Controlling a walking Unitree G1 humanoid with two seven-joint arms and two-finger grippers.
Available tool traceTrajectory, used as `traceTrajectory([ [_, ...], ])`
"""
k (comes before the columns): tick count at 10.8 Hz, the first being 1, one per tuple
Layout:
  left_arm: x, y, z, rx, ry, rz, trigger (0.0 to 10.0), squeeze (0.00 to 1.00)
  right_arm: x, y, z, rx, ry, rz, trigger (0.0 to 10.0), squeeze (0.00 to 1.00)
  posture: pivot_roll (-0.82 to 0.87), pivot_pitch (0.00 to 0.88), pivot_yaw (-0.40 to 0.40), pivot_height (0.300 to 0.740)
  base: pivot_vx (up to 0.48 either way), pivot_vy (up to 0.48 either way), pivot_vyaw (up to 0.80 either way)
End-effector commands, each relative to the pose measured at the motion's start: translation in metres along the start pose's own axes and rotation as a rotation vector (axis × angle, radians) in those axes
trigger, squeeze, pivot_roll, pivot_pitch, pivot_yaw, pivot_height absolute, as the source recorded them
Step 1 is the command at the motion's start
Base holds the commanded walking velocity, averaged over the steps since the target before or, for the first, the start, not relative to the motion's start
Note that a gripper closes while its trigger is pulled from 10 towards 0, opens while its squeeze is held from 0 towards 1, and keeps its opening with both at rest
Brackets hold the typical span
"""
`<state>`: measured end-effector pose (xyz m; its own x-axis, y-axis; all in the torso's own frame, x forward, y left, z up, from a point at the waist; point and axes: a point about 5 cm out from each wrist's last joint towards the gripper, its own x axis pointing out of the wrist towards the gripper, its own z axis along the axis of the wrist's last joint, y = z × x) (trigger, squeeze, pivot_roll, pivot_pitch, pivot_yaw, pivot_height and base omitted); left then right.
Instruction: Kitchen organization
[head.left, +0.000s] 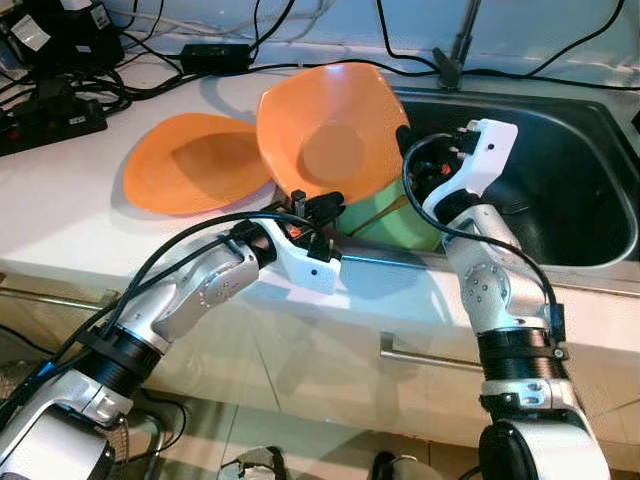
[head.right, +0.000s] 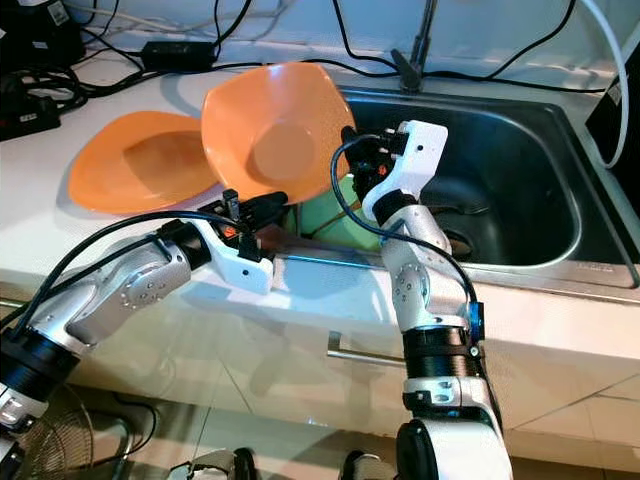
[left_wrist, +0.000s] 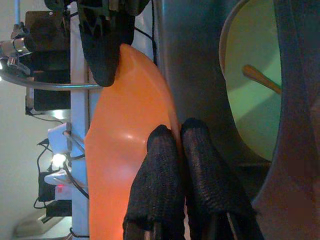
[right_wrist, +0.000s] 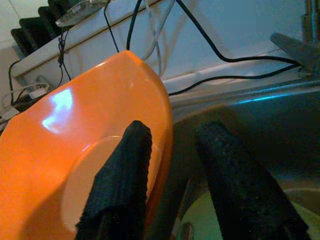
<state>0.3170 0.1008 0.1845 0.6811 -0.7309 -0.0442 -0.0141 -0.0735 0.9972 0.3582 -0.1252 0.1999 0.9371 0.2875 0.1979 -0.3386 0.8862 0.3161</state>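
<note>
Orange bowl is being held tilted over the sink: left gripper pinching its lower rim, right gripper spread astride its edge. Next, probably setting it beside the orange plate.

light: bright, even; glare on orange bowl; soft shadows on counter; wrist views blurred close-up

A white kitchen counter carries an orange plate lying flat, black power strips and cables (bunched toward its back), and a sunken steel sink.
</note>
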Motion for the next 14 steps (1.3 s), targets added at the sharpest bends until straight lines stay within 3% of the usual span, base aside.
traceTrajectory([
  [1, -0.002, 0.029, -0.016, 0.056, 0.048, 0.11, 10.0, 0.0, 0.001, -0.001, -0.001, -0.003, 0.024, 0.004, 10.0, 1.0, 0.08, 0.101, 0.018, 0.74, 0.0, 0.0, 0.0],
  [2, -0.002, 0.029, -0.017, 0.068, 0.042, 0.102, 10.0, 0.0, 0.002, -0.002, 0.0, -0.016, 0.035, 0.022, 10.0, 0.0, 0.08, 0.1, 0.018, 0.74, 0.0, 0.0, 0.0],
  [9, -0.008, 0.023, -0.016, 0.116, -0.027, 0.028, 10.0, 0.0, 0.005, -0.005, 0.002, -0.072, 0.077, 0.066, 10.0, 0.0, 0.08, 0.102, 0.021, 0.74, 0.0, 0.0, 0.0],
  [10, -0.008, 0.023, -0.016, 0.113, -0.027, 0.029, 10.0, 0.0, 0.005, -0.005, 0.003, -0.068, 0.069, 0.068, 10.0, 0.25, 0.08, 0.102, 0.02, 0.74, 0.0, 0.0, 0.0],
  [11, -0.008, 0.023, -0.016, 0.11, -0.026, 0.031, 10.0, 0.0, 0.006, -0.005, 0.004, -0.064, 0.063, 0.062, 10.0, 0.87, 0.08, 0.102, 0.02, 0.74, 0.0, 0.0, 0.0],
  [12, -0.008, 0.024, -0.016, 0.109, -0.026, 0.034, 10.0, 0.0, 0.007, -0.004, 0.006, -0.076, 0.054, 0.063, 10.0, 1.0, 0.08, 0.101, 0.019, 0.74, 0.0, 0.0, 0.0],
  [14, -0.008, 0.03, -0.015, 0.122, -0.03, 0.047, 10.0, 0.0, 0.009, -0.002, 0.016, -0.074, 0.018, 0.076, 10.0, 1.0, 0.09, 0.102, 0.02, 0.74, 0.0, 0.0, 0.0],
])
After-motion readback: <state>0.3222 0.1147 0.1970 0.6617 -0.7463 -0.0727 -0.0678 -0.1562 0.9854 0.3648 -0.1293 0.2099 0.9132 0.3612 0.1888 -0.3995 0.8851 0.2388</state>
